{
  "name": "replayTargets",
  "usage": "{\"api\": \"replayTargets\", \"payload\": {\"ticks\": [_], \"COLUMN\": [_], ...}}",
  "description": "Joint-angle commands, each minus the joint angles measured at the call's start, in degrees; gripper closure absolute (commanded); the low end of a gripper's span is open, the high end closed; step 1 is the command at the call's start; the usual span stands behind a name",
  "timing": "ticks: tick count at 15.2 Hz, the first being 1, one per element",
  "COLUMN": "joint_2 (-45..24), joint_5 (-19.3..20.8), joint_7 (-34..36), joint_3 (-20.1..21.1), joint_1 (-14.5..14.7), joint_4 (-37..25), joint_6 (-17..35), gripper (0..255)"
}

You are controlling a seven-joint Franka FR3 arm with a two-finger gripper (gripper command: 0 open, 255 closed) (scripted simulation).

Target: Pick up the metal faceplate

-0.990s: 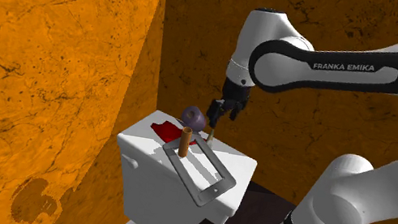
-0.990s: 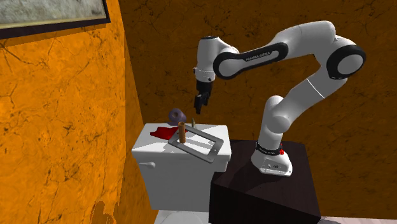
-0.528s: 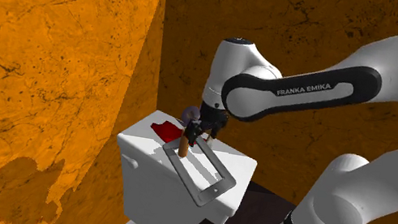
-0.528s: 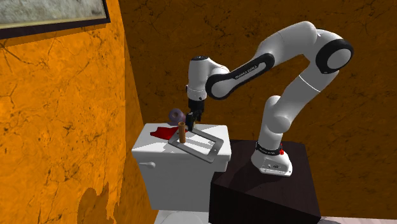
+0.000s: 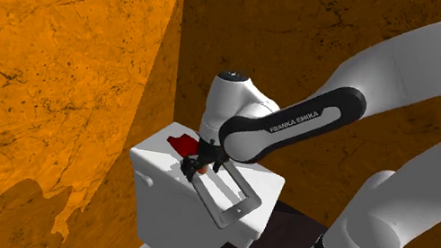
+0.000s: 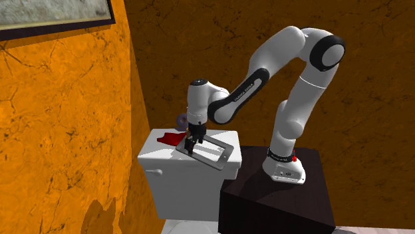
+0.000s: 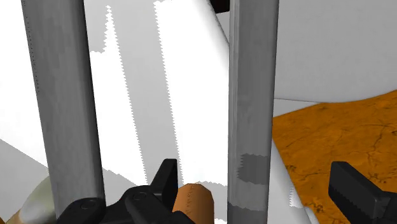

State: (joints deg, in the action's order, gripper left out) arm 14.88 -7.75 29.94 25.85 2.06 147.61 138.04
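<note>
Wrist view shows jaws spread wide astride one bar of the grey faceplate (image 7: 253,95).

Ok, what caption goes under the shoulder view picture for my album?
White robot arm, black claw open over the grey faceplate on a white toilet tank.

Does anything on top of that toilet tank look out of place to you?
Yes. A grey metal faceplate lies flat on the lid of the white toilet tank, with a red object, a purple round thing and a brown cylinder close by. Hardware and clutter there look odd for a bathroom.
</note>
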Motion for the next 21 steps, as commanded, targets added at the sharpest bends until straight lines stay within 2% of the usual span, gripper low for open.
{"api": "replayTargets", "payload": {"ticks": [1,6,8,9,18,21], "joint_2": [-2.2,-6.1,-6.1,-6.2,-6.1,-3.9], "joint_5": [0.7,2.8,2.8,2.8,2.8,1.6], "joint_7": [1.2,2.9,2.9,2.9,2.9,1.9], "joint_3": [0.8,1.7,1.7,1.7,1.7,1.2], "joint_1": [-0.2,-1.0,-1.0,-1.0,-0.9,-0.5], "joint_4": [0.1,1.5,1.5,1.5,1.5,0.8], "joint_6": [2.2,7.4,7.4,7.5,7.4,4.6], "gripper": [0,0,0,255,255,255]}}
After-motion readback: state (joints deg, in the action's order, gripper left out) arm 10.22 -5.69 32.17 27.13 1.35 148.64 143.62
